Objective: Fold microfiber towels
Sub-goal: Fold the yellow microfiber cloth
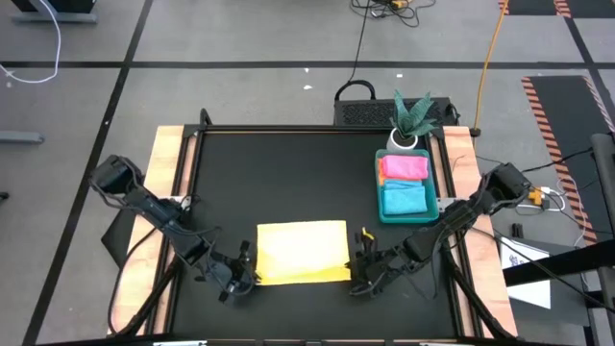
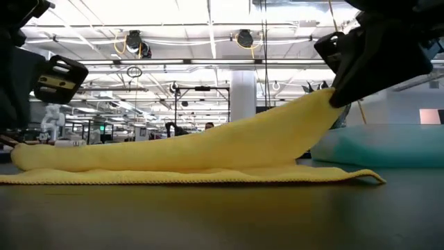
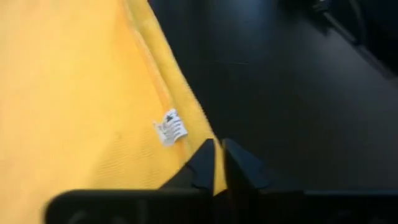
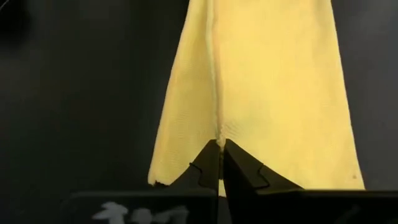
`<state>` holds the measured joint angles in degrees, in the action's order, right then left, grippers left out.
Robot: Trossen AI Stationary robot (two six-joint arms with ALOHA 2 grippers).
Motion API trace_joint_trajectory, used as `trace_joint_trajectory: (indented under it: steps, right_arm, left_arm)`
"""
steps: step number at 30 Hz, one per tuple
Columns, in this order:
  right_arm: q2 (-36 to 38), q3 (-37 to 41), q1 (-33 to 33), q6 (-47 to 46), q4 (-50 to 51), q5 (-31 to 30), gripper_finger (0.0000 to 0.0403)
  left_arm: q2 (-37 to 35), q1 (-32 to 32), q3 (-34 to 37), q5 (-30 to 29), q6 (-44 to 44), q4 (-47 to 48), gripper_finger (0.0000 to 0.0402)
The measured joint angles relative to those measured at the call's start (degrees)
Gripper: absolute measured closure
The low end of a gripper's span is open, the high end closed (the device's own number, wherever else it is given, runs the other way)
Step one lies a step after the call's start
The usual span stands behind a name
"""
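Observation:
A yellow microfiber towel (image 1: 303, 252) lies spread on the black table near its front edge. My left gripper (image 1: 247, 276) is at the towel's near left corner, shut on it. My right gripper (image 1: 360, 272) is at the near right corner, also shut on it. In the low view the towel's right end rises to my right gripper (image 2: 338, 97), while the rest of the towel (image 2: 173, 163) stays on the table. A folded pink towel (image 1: 404, 166) and a folded light blue towel (image 1: 404, 199) lie in the green tray (image 1: 381, 207). My left gripper pinches the towel's hemmed edge (image 3: 208, 140) between its two fingers, close to a small white label (image 3: 169, 127). The fingers slant downward toward the table. This end of the towel (image 2: 28, 156) sits low, bulging only a little above the table. My right gripper pinches the towel at its near right end, where a seam or fold line (image 4: 216, 134) runs into the fingertips. The fingers slant downward. That end is lifted clear, and the cloth slopes from the fingers down to the part still on the table (image 2: 208, 170).
The green tray stands at the table's right side, with a potted plant (image 1: 411, 120) in a white pot just behind it. Wooden rails (image 1: 173, 173) border the black surface on the left and right. Bare black table (image 1: 279, 173) lies behind the yellow towel.

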<state>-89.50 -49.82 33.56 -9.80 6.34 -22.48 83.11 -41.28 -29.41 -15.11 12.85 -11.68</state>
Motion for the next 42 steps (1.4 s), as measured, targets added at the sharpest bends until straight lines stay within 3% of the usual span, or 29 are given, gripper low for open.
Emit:
trace_joint_trajectory:
  steps: [5, 8, 13, 17, 28, 30, 37, 42]
  right_arm:
    - [-0.3, 0.0, 0.1, -0.4, -0.4, 0.0, 0.0402]
    - [-0.4, 0.0, 0.1, -1.4, 0.0, 0.0, 0.0402]
    - [-0.4, 0.0, 0.1, -1.5, -0.2, 0.0, 0.0402]
    - [-0.4, 0.0, 0.1, -1.5, -0.2, 0.0, 0.0402]
    - [-0.4, 0.0, 0.1, -1.5, -0.1, 0.0, 0.0402]
    - [-0.4, 0.0, 0.2, -1.5, 0.5, -0.6, 0.0402]
    - [2.2, 0.0, 3.3, -3.9, 5.1, -11.1, 0.0403]
    - [3.1, 0.0, 5.9, -6.6, 5.4, -11.8, 0.0403]
  left_arm:
    - [0.7, 0.6, 0.0, -5.5, 0.2, 0.0, 0.0269]
    - [1.0, 1.2, 0.0, -5.8, 3.4, 2.5, 0.0210]
    - [1.3, 1.9, 0.0, -3.5, 9.3, 6.5, 0.0169]
    - [1.3, 1.9, 0.0, -1.4, 9.8, 5.9, 0.0201]
    - [1.3, 1.9, 0.0, -0.6, 6.7, 6.0, 0.0391]
    - [1.1, 1.9, 0.0, -3.0, 6.5, 6.1, 0.0391]
    - [-4.6, 1.1, -4.5, -14.2, 5.1, 15.9, 0.0396]
    - [-6.0, -0.4, -5.7, -15.0, -0.4, 14.2, 0.0396]
